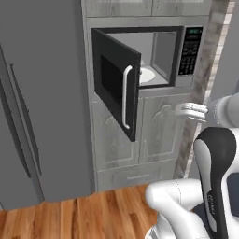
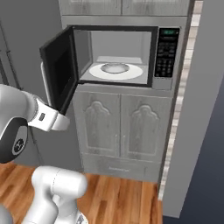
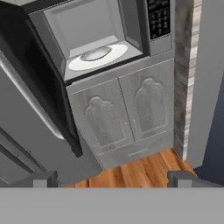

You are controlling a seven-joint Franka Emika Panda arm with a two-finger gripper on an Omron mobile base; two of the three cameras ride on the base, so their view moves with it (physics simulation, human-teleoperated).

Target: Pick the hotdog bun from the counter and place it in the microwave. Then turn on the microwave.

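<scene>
My gripper [image 3: 113, 178] is released: in the hand view its two finger tips [image 3: 41, 178] stand wide apart at the bottom, and nothing is between them. The hand looks toward the microwave [image 2: 118, 52], which is built into a grey cabinet column, above two carved cabinet doors [image 2: 120, 127]. The microwave door [image 1: 117, 86] is swung open to the left, with its white vertical handle [image 1: 126, 95] facing into the room. Inside, the white round turntable [image 2: 116, 70] lies on the floor of the cavity, and I see only a pale shallow shape in its middle; I cannot tell what it is. The black keypad [image 2: 165, 54] with a green display is on the right of the cavity. I cannot find the hotdog bun in these pictures, so I cannot tell where it is. In the left base view my wrist reaches to the right of the cabinet doors, below the keypad. The tall grey fridge [image 1: 37, 107] stands left of the column, and the floor [image 1: 93, 214] is wooden.
</scene>
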